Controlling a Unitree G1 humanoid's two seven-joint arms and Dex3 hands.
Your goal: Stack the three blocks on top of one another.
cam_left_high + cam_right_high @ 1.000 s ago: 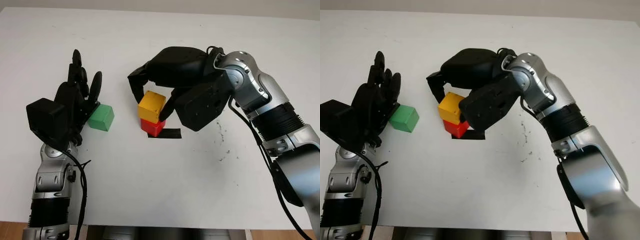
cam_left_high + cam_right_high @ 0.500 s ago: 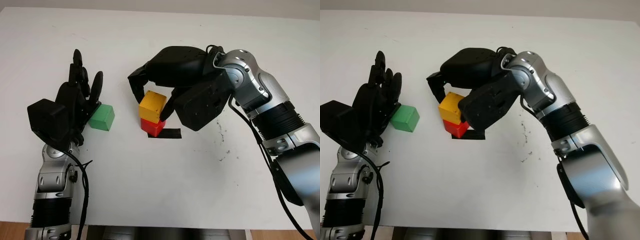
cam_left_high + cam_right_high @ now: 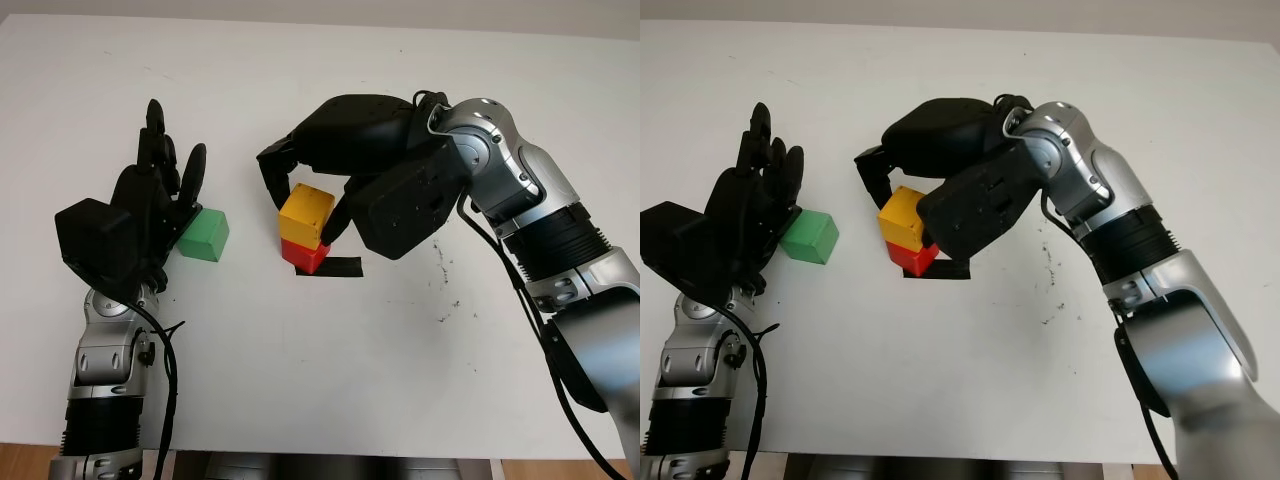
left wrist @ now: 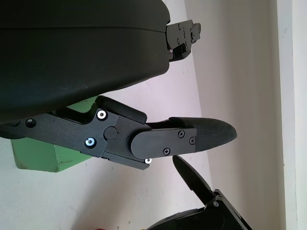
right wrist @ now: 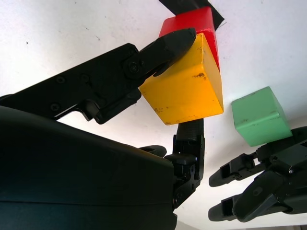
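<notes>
No text, label, brand, number or sign can be read anywhere: the faces of the yellow cube block [image 5: 184,88], the red cube block [image 5: 192,24] and the green cube block [image 5: 259,117] are plain, as are the black strip of tape [image 3: 340,268] and the white worktop [image 3: 330,370]

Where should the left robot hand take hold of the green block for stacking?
Probably across two opposite upright faces of the green block, coming from above. It sits flat on the table, top face free, beside the open left robot hand.
</notes>
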